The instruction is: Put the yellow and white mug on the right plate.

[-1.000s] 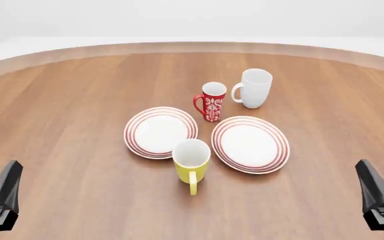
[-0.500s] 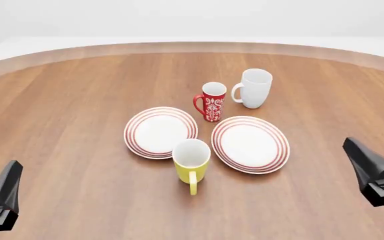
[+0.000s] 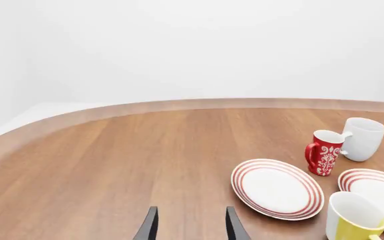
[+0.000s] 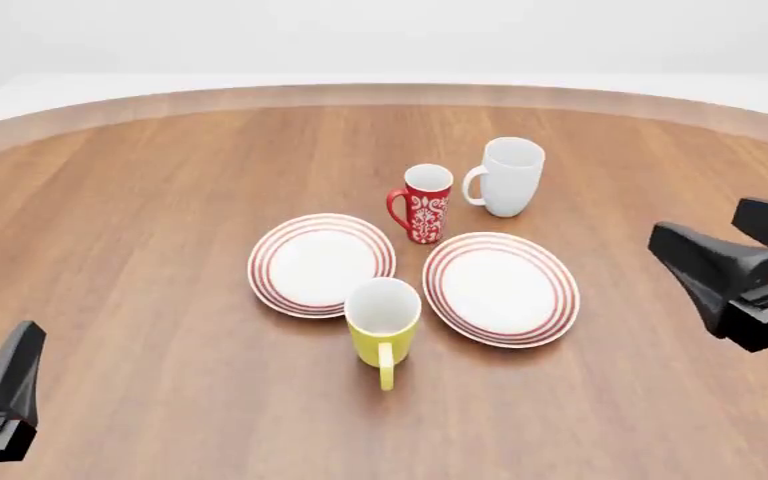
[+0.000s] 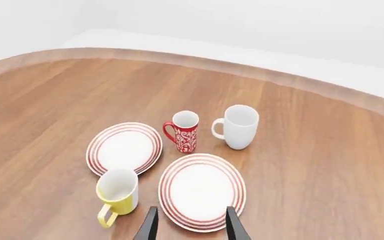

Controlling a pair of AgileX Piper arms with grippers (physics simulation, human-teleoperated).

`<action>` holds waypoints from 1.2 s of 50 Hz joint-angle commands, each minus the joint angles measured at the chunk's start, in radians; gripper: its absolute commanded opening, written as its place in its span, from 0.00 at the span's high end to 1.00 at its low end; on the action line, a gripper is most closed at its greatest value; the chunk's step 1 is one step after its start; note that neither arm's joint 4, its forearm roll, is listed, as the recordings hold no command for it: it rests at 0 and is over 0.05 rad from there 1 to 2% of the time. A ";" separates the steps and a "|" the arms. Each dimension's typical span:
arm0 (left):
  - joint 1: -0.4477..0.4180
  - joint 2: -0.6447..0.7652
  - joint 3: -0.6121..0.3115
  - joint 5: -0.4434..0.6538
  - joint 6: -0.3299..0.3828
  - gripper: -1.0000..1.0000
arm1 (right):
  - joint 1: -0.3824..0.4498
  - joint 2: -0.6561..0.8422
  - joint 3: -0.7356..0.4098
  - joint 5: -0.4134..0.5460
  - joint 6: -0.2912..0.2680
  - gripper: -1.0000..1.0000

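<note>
The yellow and white mug point(image 4: 384, 322) stands upright on the table between the two plates, at their near edges, handle toward me. The right plate point(image 4: 500, 287) lies flat and bare just right of it. My right gripper point(image 4: 695, 224) hangs open above the table to the right of that plate, fingers pointing toward the middle. In the right wrist view the mug point(image 5: 117, 191) and the right plate point(image 5: 202, 190) lie beyond the open right gripper point(image 5: 190, 221). My left gripper point(image 4: 0, 352) sits low at the near left, open point(image 3: 190, 221), with nothing in it.
The left plate point(image 4: 321, 263) lies beside the yellow mug. A red white-patterned mug point(image 4: 424, 203) stands behind the gap between the plates. A taller white mug point(image 4: 510, 177) stands behind the right plate. The table's curved far edge point(image 4: 384, 92) runs across the back.
My right gripper has moved up, forward and inward from the near right corner toward the right plate. The left gripper, mugs and plates have not moved.
</note>
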 commanded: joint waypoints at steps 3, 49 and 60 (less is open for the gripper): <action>0.000 0.000 0.000 0.000 0.000 0.00 | 0.082 0.118 -0.110 0.073 0.057 0.00; 0.000 0.000 0.000 0.000 0.000 0.00 | 0.240 0.447 -0.351 0.192 0.251 0.00; 0.000 0.000 0.000 0.000 0.000 0.00 | 0.256 0.475 -0.353 0.184 0.263 0.00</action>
